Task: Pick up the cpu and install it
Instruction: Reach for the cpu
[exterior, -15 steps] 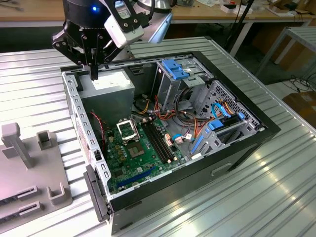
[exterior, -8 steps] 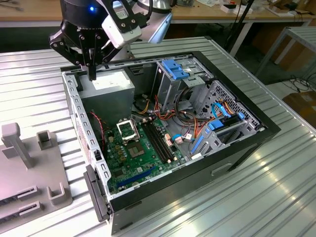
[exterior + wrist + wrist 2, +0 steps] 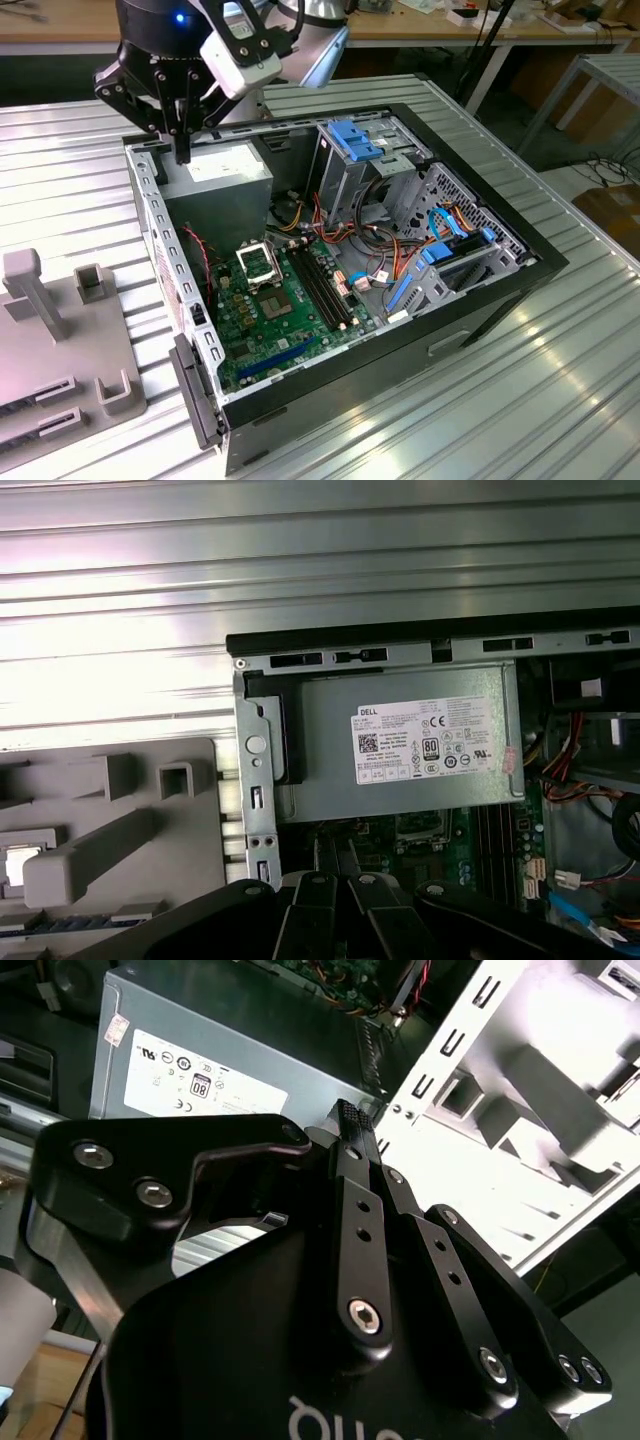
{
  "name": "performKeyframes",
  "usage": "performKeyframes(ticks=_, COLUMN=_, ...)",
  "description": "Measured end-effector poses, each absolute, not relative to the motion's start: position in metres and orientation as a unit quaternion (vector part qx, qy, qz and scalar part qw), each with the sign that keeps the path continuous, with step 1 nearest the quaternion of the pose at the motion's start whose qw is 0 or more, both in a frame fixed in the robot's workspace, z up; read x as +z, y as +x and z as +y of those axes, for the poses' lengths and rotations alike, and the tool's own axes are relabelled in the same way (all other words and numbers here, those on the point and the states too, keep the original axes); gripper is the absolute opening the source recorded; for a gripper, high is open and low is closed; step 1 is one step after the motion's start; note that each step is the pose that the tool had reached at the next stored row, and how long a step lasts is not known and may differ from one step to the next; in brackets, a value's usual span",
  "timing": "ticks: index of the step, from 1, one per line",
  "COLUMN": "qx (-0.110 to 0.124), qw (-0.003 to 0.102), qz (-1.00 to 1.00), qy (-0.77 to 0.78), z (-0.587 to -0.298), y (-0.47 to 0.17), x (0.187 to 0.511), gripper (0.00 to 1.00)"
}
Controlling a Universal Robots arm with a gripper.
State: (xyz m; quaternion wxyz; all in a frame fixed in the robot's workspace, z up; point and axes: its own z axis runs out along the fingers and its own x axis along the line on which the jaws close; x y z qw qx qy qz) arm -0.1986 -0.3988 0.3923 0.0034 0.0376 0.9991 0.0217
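Gripper [image 3: 183, 150]: fingers closed together, nothing seen between them. Directly beneath it is the power supply [image 3: 215, 172], with the tips just above its top. Cpu [image 3: 22, 865]: judged to be the pale square seated in a grey fixture [image 3: 120, 820], well apart from the gripper, beyond the case wall [image 3: 256, 780]. Risk: a low traverse would clip that wall; an off-centre grasp could tilt the chip.

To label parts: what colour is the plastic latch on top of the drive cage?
The latch is blue, clearest in the exterior view.
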Motion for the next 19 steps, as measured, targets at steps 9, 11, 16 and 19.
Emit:
performKeyframes(ticks=9, qx=0.022, qw=0.001, qz=0.999, qy=0.038, z=-0.3989, y=-0.2027, x=0.3921, gripper=0.11)
performKeyframes(ticks=11, qx=0.022, qw=0.001, qz=0.999, qy=0.038, z=-0.3989, y=-0.2034, x=0.3921, gripper=0.11)
performKeyframes(ticks=16, qx=0.022, qw=-0.001, qz=0.999, qy=0.038, z=-0.3989, y=-0.2054, x=0.392, gripper=0.11)
performKeyframes(ticks=19, qx=0.022, qw=-0.001, qz=0.999, qy=0.038, z=-0.3988, y=-0.2067, x=0.3919, gripper=0.11)
